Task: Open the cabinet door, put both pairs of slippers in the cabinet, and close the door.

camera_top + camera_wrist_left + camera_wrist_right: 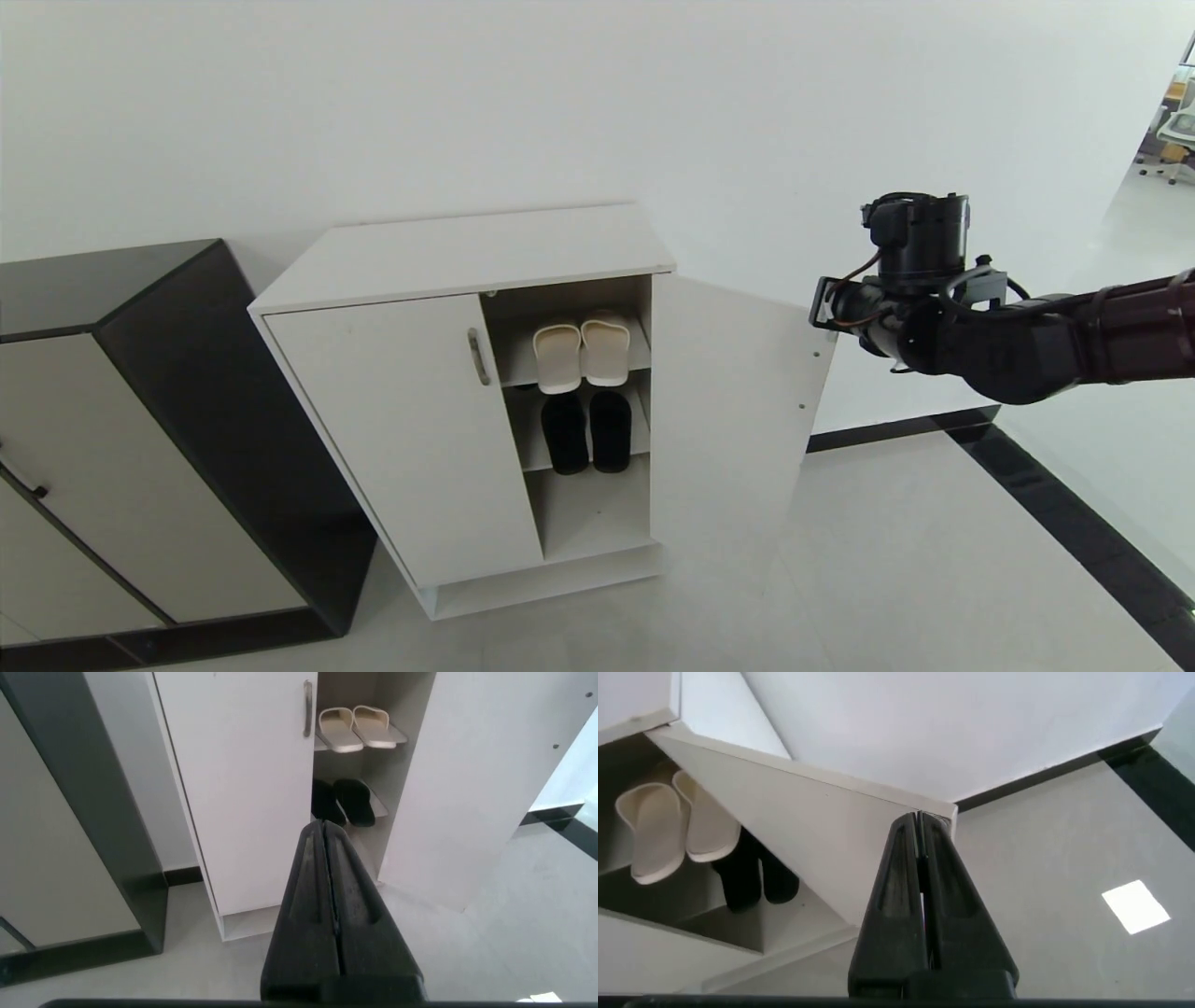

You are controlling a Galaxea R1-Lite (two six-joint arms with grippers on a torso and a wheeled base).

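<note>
The white cabinet (467, 250) stands against the wall with its right door (733, 392) swung open and its left door (401, 429) closed. A white pair of slippers (582, 353) lies on the top shelf, a black pair (588, 431) on the shelf below. The same pairs appear in the left wrist view as white slippers (360, 728) and black slippers (346, 803). My right gripper (920, 826) is nearly shut, at the outer top edge of the open door (822, 812). My left gripper (324, 835) is shut and empty, held back in front of the cabinet.
A dark cabinet (121, 429) with pale doors stands just left of the white one. Dark skirting (896, 429) runs along the wall, and a dark floor strip (1074, 532) runs to the right. Open pale floor lies in front.
</note>
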